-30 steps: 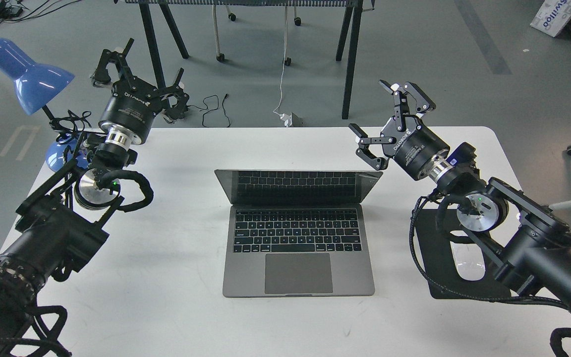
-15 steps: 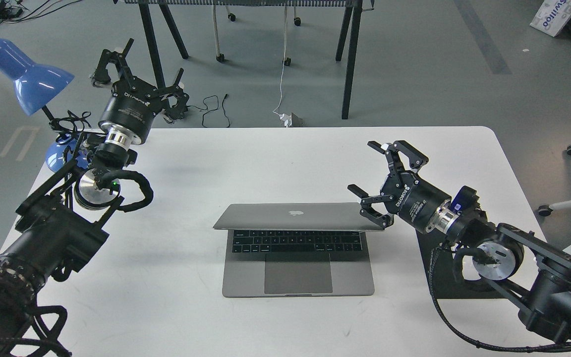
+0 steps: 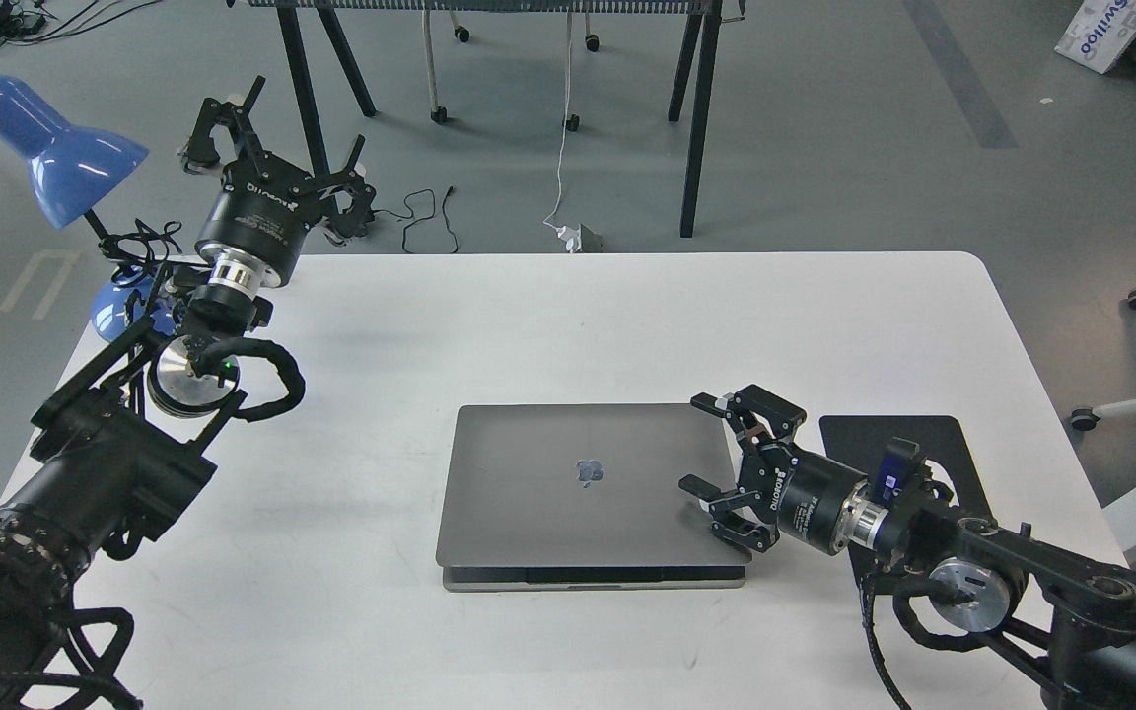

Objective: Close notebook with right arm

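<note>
Jaws of the right gripper (image 3: pixel 716 478) are spread wide, gripping nothing, laid at the right edge of the smooth grey metal laptop (image 3: pixel 583 483), whose flat lid is nearly shut.

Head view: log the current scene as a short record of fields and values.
notebook: lid almost down, a thin dark gap left along the front edge
right gripper: open, fingers spread over the lid's right edge
left gripper: open, raised past the table's far left corner, away from the notebook
mouse pad: black, right of the notebook, partly under the right arm
lamp: blue, at the table's left edge
table: white
</note>
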`<state>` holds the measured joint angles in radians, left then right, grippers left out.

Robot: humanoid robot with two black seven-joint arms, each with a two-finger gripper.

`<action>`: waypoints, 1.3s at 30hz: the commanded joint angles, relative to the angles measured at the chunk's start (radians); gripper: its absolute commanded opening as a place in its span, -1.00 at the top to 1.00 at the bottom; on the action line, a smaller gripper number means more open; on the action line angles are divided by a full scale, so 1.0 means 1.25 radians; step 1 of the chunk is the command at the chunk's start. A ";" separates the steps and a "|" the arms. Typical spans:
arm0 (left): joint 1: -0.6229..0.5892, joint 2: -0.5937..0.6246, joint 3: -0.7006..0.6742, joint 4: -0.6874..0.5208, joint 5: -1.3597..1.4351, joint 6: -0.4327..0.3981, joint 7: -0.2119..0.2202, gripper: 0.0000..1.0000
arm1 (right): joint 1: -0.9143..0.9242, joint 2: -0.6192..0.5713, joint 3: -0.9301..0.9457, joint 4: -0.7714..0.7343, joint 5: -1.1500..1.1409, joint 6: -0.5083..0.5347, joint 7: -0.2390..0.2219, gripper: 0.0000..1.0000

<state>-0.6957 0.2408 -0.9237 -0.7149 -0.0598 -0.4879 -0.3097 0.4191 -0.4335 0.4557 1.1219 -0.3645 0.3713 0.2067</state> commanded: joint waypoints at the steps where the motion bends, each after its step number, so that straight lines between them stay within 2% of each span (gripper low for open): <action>1: 0.001 0.000 0.000 0.000 0.000 0.000 0.000 -1.00 | -0.005 0.001 -0.005 -0.014 -0.024 0.000 0.000 -1.00; 18: 0.001 -0.001 -0.002 0.000 0.000 0.000 0.000 -1.00 | -0.020 0.003 -0.027 -0.027 -0.046 -0.009 0.000 -1.00; 24: 0.001 -0.001 -0.002 -0.001 0.000 0.000 0.000 -1.00 | -0.011 0.003 0.006 -0.009 -0.040 -0.006 0.004 -1.00; 28: 0.001 0.000 -0.002 0.000 0.000 0.000 0.000 -1.00 | -0.013 -0.008 0.109 0.036 -0.040 -0.004 0.004 -1.00; 32: 0.001 0.000 -0.002 -0.001 0.000 0.000 0.000 -1.00 | -0.019 -0.005 0.287 0.065 -0.030 0.002 0.006 -1.00; 36: 0.001 0.000 -0.001 -0.001 0.000 0.000 0.000 -1.00 | -0.009 0.010 0.450 0.050 -0.030 -0.004 0.002 -1.00; 39: 0.001 -0.001 -0.001 -0.001 0.000 0.000 0.000 -1.00 | 0.014 0.037 0.515 0.016 -0.014 -0.004 -0.011 -1.00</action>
<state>-0.6948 0.2404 -0.9254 -0.7157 -0.0598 -0.4878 -0.3098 0.4110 -0.4143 1.0185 1.1803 -0.4001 0.3685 0.2072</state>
